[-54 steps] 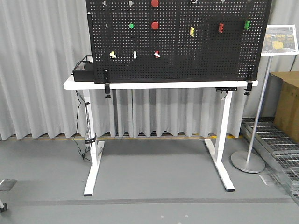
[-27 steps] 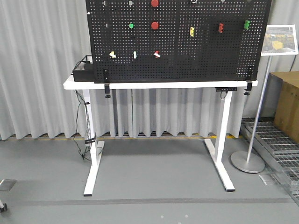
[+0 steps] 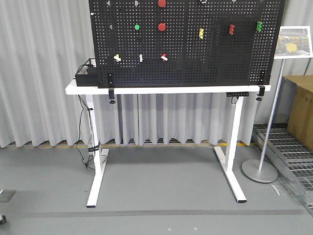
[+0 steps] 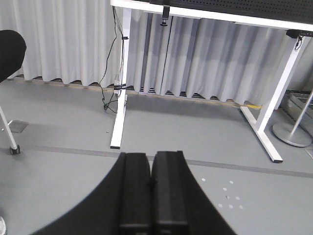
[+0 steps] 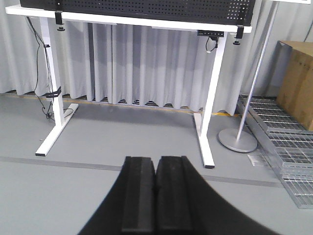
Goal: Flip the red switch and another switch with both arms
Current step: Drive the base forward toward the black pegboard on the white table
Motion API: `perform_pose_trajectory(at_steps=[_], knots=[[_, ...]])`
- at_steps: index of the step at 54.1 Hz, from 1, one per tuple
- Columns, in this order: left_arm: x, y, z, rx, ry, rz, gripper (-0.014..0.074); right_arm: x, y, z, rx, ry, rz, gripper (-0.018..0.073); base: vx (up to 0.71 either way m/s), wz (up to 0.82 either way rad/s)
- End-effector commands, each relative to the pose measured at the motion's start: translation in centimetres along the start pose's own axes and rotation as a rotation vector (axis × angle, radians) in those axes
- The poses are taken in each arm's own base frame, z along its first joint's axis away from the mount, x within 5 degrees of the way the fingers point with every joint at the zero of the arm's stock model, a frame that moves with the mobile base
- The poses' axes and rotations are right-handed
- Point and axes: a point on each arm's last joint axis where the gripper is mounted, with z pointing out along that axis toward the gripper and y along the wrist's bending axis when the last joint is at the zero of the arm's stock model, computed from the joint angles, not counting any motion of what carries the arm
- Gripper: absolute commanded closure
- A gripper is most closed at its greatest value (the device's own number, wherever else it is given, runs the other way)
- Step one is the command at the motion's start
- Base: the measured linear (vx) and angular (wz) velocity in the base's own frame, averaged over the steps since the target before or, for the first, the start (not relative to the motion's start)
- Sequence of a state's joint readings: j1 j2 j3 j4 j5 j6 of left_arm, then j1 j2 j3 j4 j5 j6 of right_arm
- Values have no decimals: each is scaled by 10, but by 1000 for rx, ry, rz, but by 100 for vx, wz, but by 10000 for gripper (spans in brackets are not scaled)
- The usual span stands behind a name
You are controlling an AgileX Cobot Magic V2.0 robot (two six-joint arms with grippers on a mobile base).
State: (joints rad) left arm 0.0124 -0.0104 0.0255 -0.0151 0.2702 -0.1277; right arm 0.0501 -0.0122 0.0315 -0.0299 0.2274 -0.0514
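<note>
The black pegboard (image 3: 195, 58) stands on a white table (image 3: 171, 89). The red switch (image 3: 164, 58), a small red base with a white lever, sits low on the board. Another switch (image 3: 117, 58), pale yellow with a white lever, is at the same height to its left. Neither switch shows in the wrist views. My left gripper (image 4: 151, 155) is shut and empty, low over the grey floor and far short of the table (image 4: 220, 17). My right gripper (image 5: 156, 159) is also shut and empty, facing the table (image 5: 127, 19) from a distance. Neither arm appears in the front view.
Between the two switches is a whitish toggle (image 3: 141, 58). Round red buttons (image 3: 162, 26), a green button (image 3: 137, 27) and coloured clips (image 3: 201, 33) sit higher up. A sign stand (image 3: 264, 169), cardboard box (image 3: 301, 112) and floor grating (image 3: 293, 156) are at the right. A chair leg (image 4: 12, 144) is at the left.
The table and board look very slightly larger and lower in the front view. Nothing on the board has changed.
</note>
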Motion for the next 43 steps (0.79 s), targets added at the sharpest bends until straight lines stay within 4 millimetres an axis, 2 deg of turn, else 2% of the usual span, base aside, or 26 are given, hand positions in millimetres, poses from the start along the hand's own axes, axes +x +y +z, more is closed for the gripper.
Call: perform_pose_trajectory(at_steps=[1, 43], knots=[[-1, -1, 0, 18, -73, -8, 594, -7, -1, -1, 10, -88, -4, 566, 8, 0], [-1, -1, 0, 18, -73, -8, 594, -7, -1, -1, 10, -88, -4, 566, 17, 4]])
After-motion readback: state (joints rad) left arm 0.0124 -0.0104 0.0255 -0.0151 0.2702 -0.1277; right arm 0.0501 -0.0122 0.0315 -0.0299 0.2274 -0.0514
